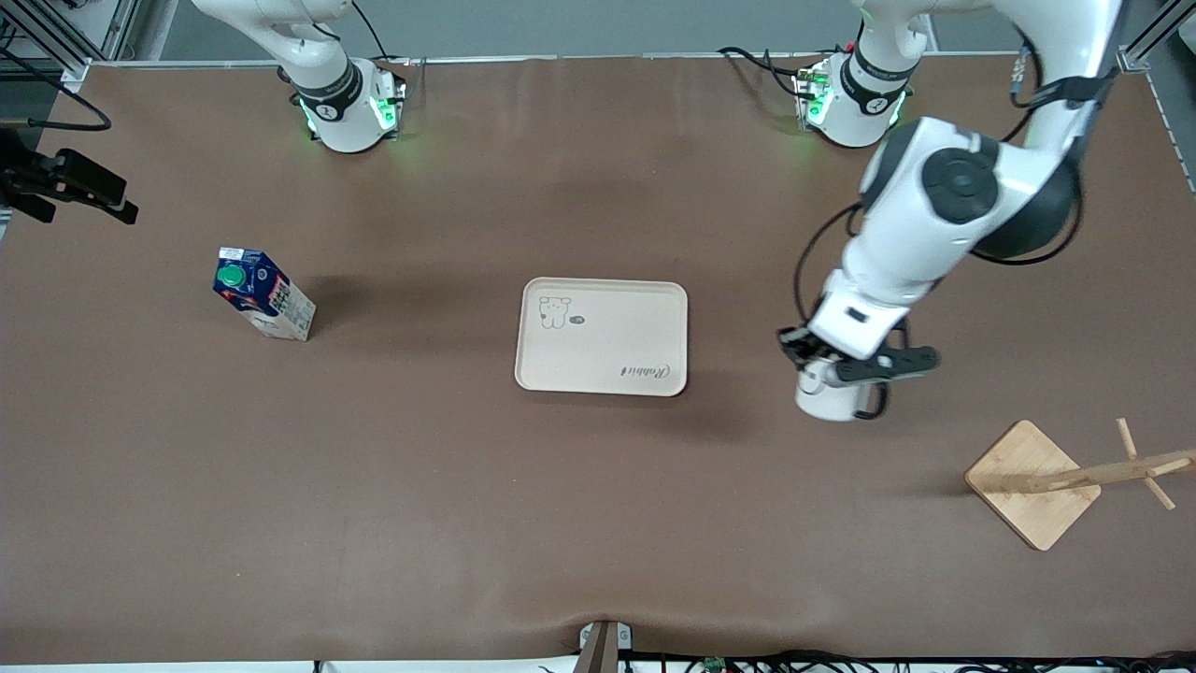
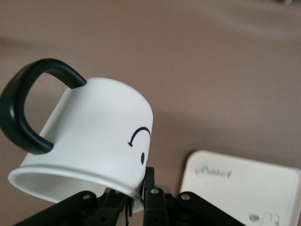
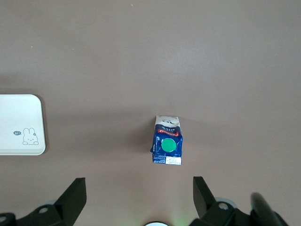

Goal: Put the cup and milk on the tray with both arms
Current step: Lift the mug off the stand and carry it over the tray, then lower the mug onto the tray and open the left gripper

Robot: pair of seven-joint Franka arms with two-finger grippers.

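Bamboo rack (image 1: pixel 1035 484) sits nearest; left gripper (image 1: pixel 834 366) clamps the cup (image 1: pixel 827 394) above the counter (image 1: pixel 598 505) beside the tray (image 1: pixel 603 335); right gripper (image 3: pixel 139 197), fingers spread wide, empty, hangs over the milk (image 1: pixel 263 293).

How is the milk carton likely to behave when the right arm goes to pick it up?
The milk stands tall on a small base, so an off-centre nudge could probably tip it. Its flat sides should suit the right gripper's open jaws. Being a carton, it may give under a hard squeeze.
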